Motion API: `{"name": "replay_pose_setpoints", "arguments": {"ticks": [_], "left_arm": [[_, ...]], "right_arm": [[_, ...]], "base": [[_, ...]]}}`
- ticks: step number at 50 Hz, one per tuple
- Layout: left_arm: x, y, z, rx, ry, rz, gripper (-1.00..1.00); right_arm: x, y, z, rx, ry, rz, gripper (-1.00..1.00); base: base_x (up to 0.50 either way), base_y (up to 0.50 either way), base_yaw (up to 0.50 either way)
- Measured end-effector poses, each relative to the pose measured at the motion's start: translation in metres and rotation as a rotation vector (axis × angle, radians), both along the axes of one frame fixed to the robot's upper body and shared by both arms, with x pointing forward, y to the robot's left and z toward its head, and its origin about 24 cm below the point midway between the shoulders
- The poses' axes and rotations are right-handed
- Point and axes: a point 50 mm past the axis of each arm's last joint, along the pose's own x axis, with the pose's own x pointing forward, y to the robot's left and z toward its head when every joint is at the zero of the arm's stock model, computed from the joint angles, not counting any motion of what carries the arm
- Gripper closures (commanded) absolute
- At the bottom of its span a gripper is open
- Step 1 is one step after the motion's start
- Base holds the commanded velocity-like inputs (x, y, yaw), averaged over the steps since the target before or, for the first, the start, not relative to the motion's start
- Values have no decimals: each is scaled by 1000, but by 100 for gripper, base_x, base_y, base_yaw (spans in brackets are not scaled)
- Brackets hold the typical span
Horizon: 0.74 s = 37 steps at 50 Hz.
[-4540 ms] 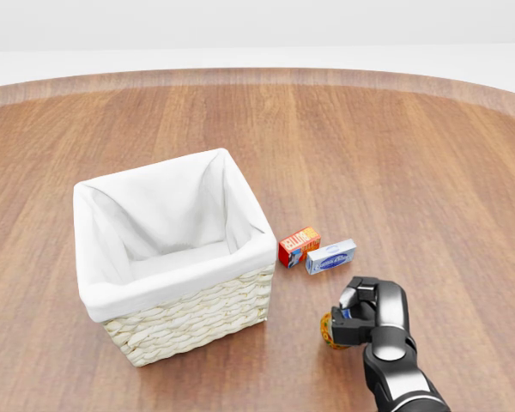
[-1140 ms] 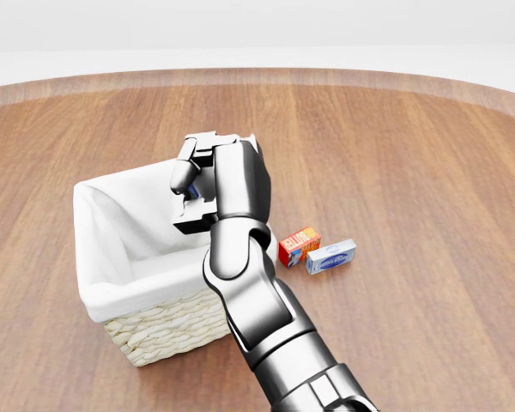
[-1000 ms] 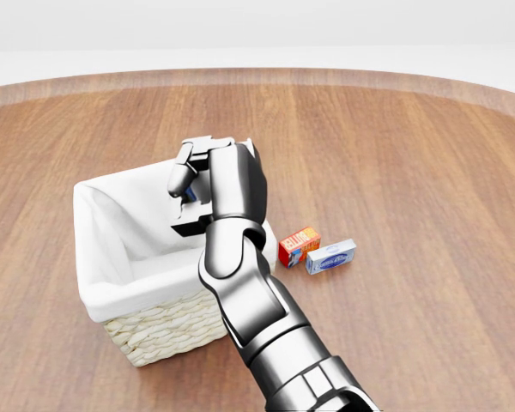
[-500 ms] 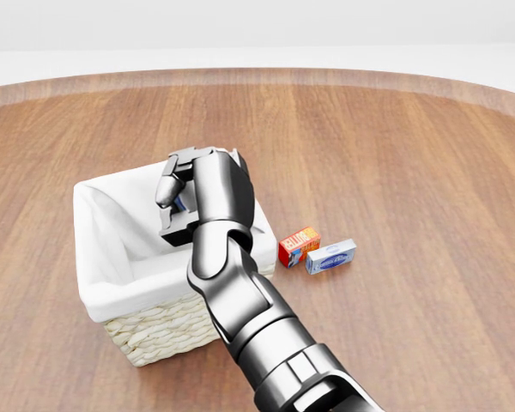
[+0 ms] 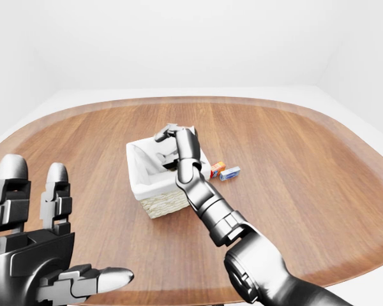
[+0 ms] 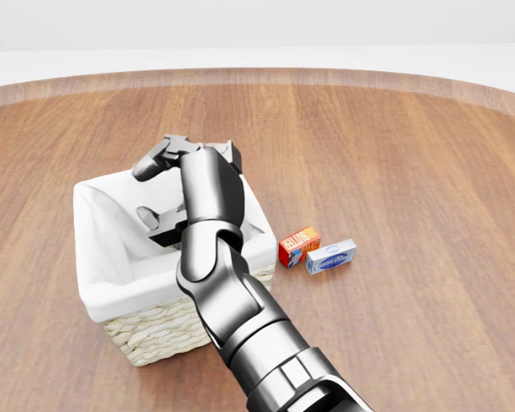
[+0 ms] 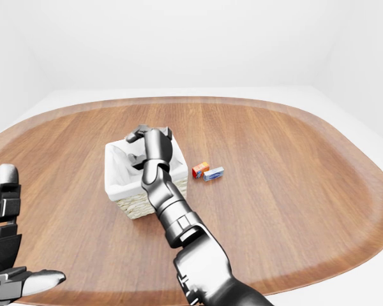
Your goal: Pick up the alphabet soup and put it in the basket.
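The wicker basket (image 6: 159, 330) with a white cloth liner stands left of centre in the head view. My right hand (image 6: 150, 190) hangs over the basket's opening, its fingers (image 6: 153, 163) spread wide with nothing between them. The alphabet soup can does not show in any view; the hand and forearm cover much of the basket's inside. My left hand (image 5: 48, 255) is at the bottom left of the left-eye view, fingers spread and empty, far from the basket.
A small red box (image 6: 299, 245) and a blue-and-white box (image 6: 330, 256) lie side by side on the wooden table (image 6: 412, 154) just right of the basket. The table's curved edge runs along the top of the head view.
My right hand came up from the table at lower right, moved over the basket and drifted left. Its fingers have opened, and the blue item held in them no longer shows.
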Motion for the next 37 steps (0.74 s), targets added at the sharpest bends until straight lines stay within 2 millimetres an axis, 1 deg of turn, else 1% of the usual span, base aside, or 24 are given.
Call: {"name": "replay_pose_setpoints", "arguments": {"ticks": [12,37], "left_arm": [[0,0,-1,-3,8,-4,-100],[0,-1,-1,1,5,-4,-100]], "right_arm": [[-1,2,4,10,-13,5,-100],[-1,3,4,11,-14,7,-100]], "base": [[0,0,0],[0,0,0]]}}
